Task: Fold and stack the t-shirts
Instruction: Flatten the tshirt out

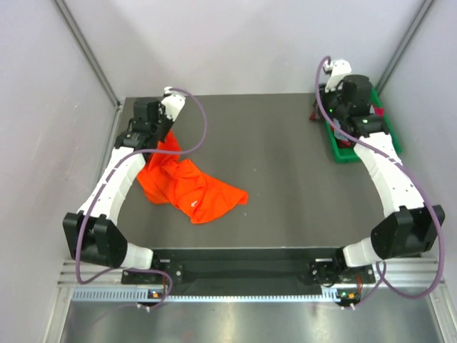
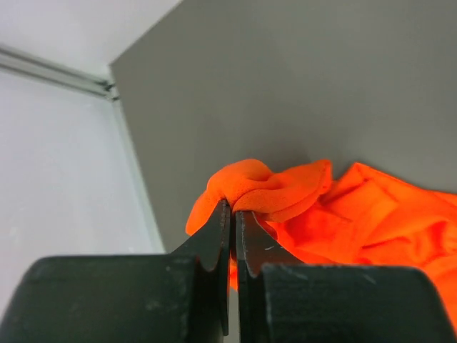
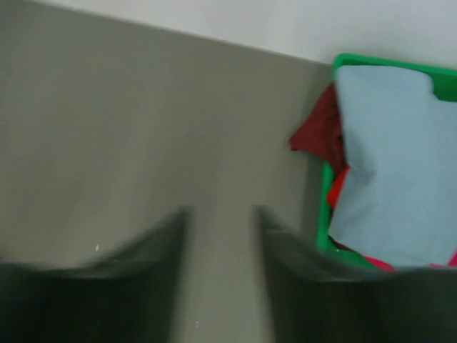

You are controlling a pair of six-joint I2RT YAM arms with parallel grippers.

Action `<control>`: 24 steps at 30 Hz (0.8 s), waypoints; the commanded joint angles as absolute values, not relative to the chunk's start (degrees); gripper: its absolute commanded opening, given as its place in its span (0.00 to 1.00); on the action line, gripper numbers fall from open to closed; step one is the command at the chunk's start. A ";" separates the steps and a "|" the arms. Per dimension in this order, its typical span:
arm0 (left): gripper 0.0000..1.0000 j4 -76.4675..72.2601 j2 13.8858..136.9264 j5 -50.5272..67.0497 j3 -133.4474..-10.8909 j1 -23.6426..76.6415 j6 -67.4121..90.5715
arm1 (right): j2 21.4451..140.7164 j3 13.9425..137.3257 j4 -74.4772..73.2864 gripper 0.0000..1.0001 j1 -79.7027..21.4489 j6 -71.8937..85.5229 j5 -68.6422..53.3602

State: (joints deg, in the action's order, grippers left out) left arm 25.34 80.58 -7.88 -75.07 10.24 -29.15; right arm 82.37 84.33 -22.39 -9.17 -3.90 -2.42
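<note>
1. Closest to the left wrist lens, the left gripper point(image 2: 232, 214) has its two black fingers pressed together on a rolled-up bunch of the orange t-shirt point(image 2: 371, 214), right at the cloth's edge.
2. Seen from above, that shirt lies crumpled on the left half of the table point(image 1: 285, 179). One end is lifted to the gripper near the far left corner and the rest trails toward the middle.
3. On the other side, the right gripper point(image 3: 220, 214) is about half open with nothing between its fingers, over bare table just beside the green tray point(image 3: 323, 207).
4. Inside the tray, a pale grey-blue t-shirt point(image 3: 393, 157) lies on top, and a dark red t-shirt point(image 3: 321, 128) spills over the tray's wall.
5. To my eye the orange cloth is light and completely limp. It sags from the pinch, holds no shape and wrinkles wherever it lands. It looks neither fragile nor slippery, though a thin single layer could creep out of a shallow grip.
6. One pinch only gathers the shirt into a rope. I'd say it wants two holds well apart along one edge, at the shoulders or the hem corners, so it hangs flat.
7. Which part of the shirt the left gripper has now, I cannot tell.
</note>
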 commanded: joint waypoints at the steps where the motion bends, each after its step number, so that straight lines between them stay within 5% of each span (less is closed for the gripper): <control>1: 0.00 29.51 78.75 -0.46 -76.12 10.72 -25.15 | 80.77 82.98 -21.01 0.77 -10.10 -1.76 -13.27; 4: 0.00 34.78 76.04 9.21 -75.77 14.14 -23.21 | 79.20 81.74 -20.83 1.00 -10.63 -1.15 -12.76; 10: 0.00 30.41 68.64 11.60 -81.18 24.52 -11.63 | 73.66 75.34 -20.92 1.00 -11.42 -1.05 -12.30; 24: 0.00 29.44 95.27 13.97 -138.52 30.59 -9.23 | 67.15 70.58 -20.65 1.00 -9.41 -0.70 -8.43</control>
